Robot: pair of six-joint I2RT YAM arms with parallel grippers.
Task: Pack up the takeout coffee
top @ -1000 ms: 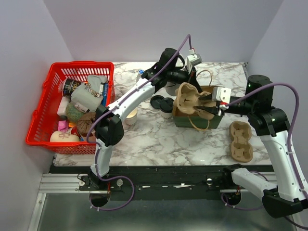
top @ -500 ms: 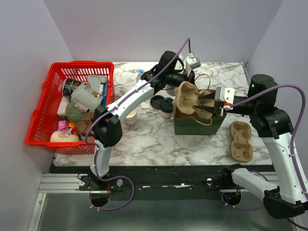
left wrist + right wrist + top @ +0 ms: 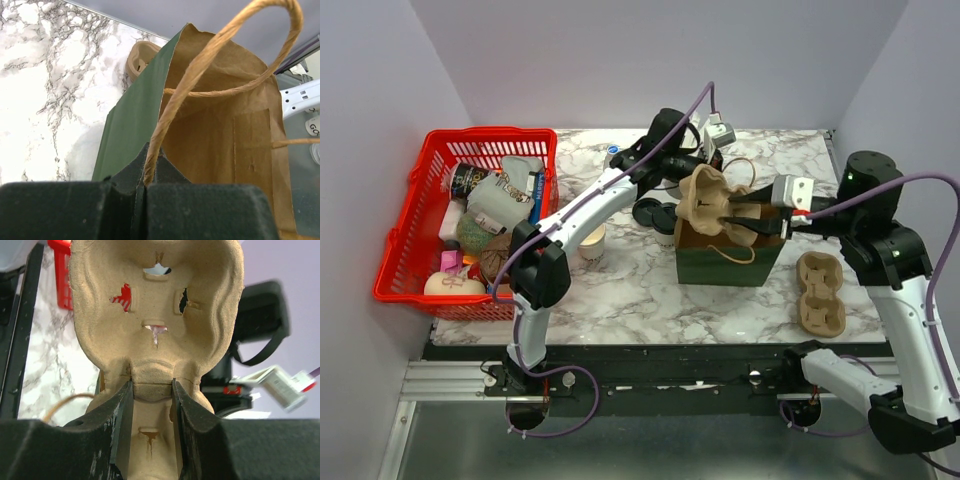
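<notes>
In the middle of the overhead view, just right of centre, the green paper bag point(image 3: 728, 268) stands upright with its mouth open, and both my hands are at it. My left gripper point(image 3: 145, 192) is closed tight on the bag's twine handle point(image 3: 200, 65), pinching it at the bottom of the wrist view. My right gripper point(image 3: 152, 390) is clamped on the narrow waist of a pulp cup carrier point(image 3: 155, 300), held over the bag's mouth. The takeout coffee point(image 3: 666, 224) sits on the marble table point(image 3: 620, 290) just left of the bag, beside a loose black lid point(image 3: 646, 211) (it isn't in the carrier or the bag yet). To do this well, I judge I should draw the handle up and back so the mouth gapes. I should bring the carrier in level with its cup wells facing up, and lower it slowly, clear of the other handle loop point(image 3: 732, 256) draped down the bag's front.
</notes>
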